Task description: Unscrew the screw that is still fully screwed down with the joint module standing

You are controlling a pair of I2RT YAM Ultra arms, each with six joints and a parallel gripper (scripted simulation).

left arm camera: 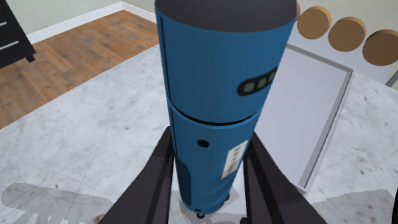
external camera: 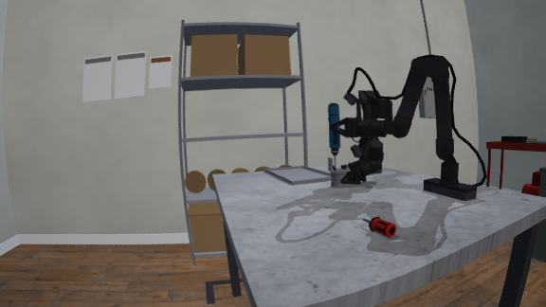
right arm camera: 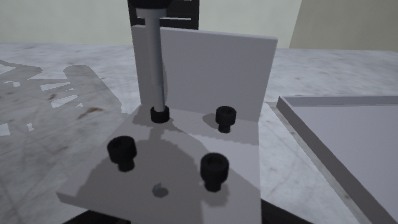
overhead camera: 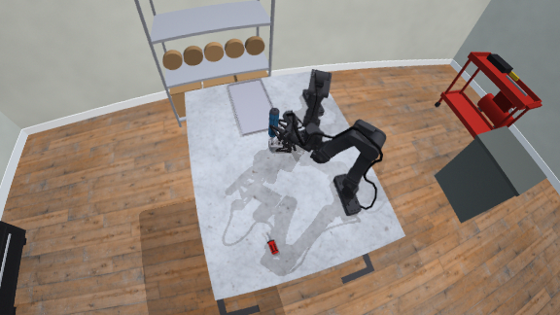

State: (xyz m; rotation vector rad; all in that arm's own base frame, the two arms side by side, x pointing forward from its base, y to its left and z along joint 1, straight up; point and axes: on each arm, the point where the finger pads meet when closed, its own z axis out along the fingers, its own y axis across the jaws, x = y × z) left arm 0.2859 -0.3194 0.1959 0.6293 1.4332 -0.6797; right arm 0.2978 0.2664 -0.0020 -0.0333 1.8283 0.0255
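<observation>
manual screwdriver, red (overhead camera: pixel 273 247) (external camera: pixel 383 227), lies on its side at the near part of the table (overhead camera: pixel 233 262) (external camera: pixel 303 279). farther back, my left gripper (overhead camera: pixel 276 127) (external camera: pixel 336 127) (left arm camera: pixel 209 132) is partly open, its fingers closed on both sides of the blue barrel of the electric screwdriver (overhead camera: pixel 273 121) (external camera: pixel 334 137) (left arm camera: pixel 210 75) (right arm camera: pixel 155 60). i see this tool upright, its bit at the head of the low screw (right arm camera: pixel 160 114). that screw sits down against the bracket (external camera: pixel 330 163) (right arm camera: pixel 210 75); the other three screws (right arm camera: pixel 122 148) (right arm camera: pixel 214 167) (right arm camera: pixel 226 116) stand raised, shanks exposed. the joint module (overhead camera: pixel 273 149) (external camera: pixel 336 179) stands on the table beneath the bracket. my right gripper (overhead camera: pixel 282 146) (external camera: pixel 346 178) (right arm camera: pixel 182 191) is open somewhat over half, fingers low around the module. beyond it lies a shallow tray (overhead camera: pixel 250 107) (external camera: pixel 299 175) (left arm camera: pixel 310 105) (right arm camera: pixel 350 135); a shelf unit (overhead camera: pixel 209 21) (external camera: pixel 242 82) stands at the wall.
</observation>
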